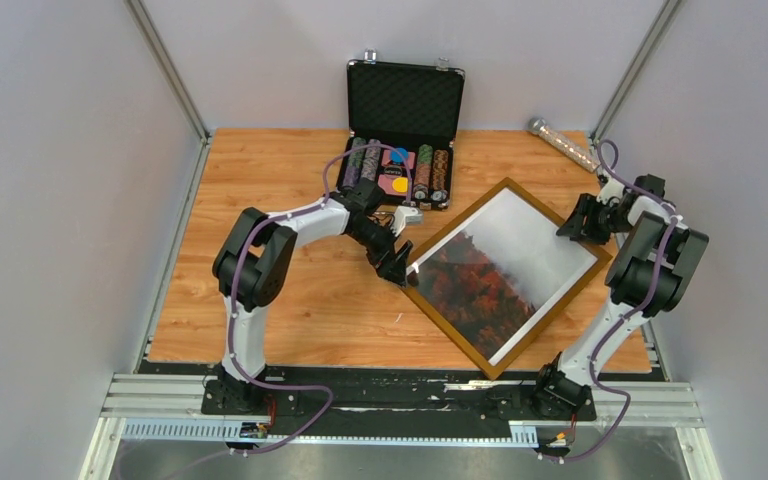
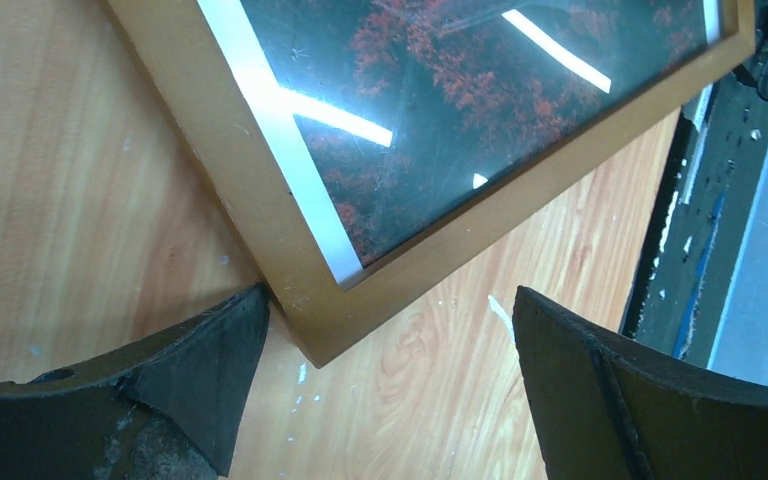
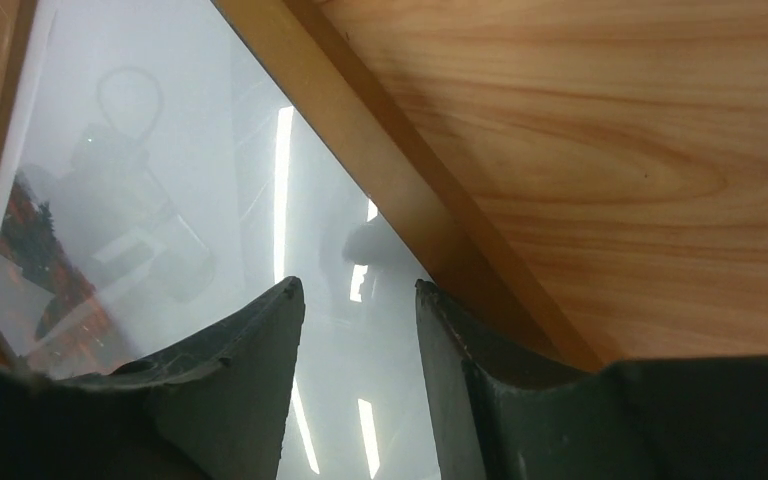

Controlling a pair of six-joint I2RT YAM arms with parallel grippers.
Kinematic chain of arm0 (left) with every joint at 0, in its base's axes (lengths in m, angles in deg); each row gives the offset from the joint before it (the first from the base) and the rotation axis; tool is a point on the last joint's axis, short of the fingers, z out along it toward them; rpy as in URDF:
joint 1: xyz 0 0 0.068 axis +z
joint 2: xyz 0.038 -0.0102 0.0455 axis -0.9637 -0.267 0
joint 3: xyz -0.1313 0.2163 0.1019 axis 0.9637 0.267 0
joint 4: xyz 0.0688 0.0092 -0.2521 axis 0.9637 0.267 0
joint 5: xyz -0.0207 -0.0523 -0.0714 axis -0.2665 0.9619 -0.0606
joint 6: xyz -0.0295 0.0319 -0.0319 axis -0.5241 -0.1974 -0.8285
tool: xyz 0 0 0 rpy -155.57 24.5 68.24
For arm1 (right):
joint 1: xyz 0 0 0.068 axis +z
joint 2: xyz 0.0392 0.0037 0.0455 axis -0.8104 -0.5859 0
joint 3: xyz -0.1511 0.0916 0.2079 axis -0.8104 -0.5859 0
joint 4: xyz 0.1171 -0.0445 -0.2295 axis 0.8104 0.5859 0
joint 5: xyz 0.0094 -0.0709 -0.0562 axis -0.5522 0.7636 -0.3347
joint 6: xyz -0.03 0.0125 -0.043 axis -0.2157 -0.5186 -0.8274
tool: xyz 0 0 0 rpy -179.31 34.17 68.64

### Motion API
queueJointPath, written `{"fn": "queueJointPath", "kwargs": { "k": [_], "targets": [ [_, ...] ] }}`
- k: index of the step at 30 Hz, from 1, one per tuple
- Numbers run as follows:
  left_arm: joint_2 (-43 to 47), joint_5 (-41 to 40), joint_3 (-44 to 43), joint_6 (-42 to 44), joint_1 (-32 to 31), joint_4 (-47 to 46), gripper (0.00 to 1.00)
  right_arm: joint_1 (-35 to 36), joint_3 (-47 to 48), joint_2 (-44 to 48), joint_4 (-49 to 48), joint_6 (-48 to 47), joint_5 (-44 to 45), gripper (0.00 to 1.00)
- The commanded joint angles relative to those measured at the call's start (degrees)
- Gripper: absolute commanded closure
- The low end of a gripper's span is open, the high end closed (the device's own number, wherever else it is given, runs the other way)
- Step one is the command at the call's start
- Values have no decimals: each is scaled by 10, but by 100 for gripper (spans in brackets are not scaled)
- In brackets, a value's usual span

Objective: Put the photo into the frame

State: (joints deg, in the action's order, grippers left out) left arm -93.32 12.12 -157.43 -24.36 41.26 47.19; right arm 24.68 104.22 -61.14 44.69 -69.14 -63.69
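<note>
Light-brown wood rails mark the large rectangular glazed picture frame [image 1: 449,330], which lies flat and skewed on the orange wood-grain table [image 1: 290,300], between the two grippers. In the overhead view the rectangular paper photo of red autumn trees fading into pale fog [image 1: 500,275] shows behind the pane. The frame's long axis runs diagonally from the left gripper [image 1: 400,262] towards the right gripper [image 1: 572,225], the tree end nearest the left one. A black hinged poker-chip case [image 1: 405,100] stands open beyond the left gripper. In the left wrist view the jaws are spread wide and empty. The frame's corner [image 2: 320,320] lies between the fingertips, touching or just beside the left finger [image 2: 230,340]. In the right wrist view the jaws stand partly apart over the foggy end, holding nothing, and a rail [image 3: 390,180] passes just beside the right finger. By my judgement the frame is stiff but thin-railed, and its pane is slick and breakable. It is best taken by a rail near a corner, never by the glass.
</note>
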Motion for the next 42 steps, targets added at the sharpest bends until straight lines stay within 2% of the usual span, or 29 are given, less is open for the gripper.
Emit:
{"fn": "queueJointPath", "kwargs": {
  "k": [1, 7, 14, 21, 27, 33, 37, 42],
  "targets": [
    [-4, 27, 26, 23, -24, 49, 0, 7, 24, -46, 22, 7, -18, 50],
    [6, 19, 38, 25, -34, 42, 0, 2, -2, -14, 16, 9, -8, 49],
    [19, -86, 60, -38, -33, -24, 0, -32, -74, 86, -4, 20, 31, 48],
    [14, -125, 61, -54, -33, -38, 0, -73, -138, 159, -10, 0, 100, 47],
    [12, -133, 60, -60, -33, -39, 0, -90, -146, 117, -12, 3, 89, 47],
    [13, -143, 60, -56, -33, -33, 0, -88, -102, 48, 0, 36, 27, 46],
    [17, -149, 61, -53, -33, -30, 0, -85, -76, 9, 7, 49, 27, 46],
    [17, -149, 60, -52, -33, -30, 0, -88, -91, 27, -3, 36, 42, 47]
  ]
}}
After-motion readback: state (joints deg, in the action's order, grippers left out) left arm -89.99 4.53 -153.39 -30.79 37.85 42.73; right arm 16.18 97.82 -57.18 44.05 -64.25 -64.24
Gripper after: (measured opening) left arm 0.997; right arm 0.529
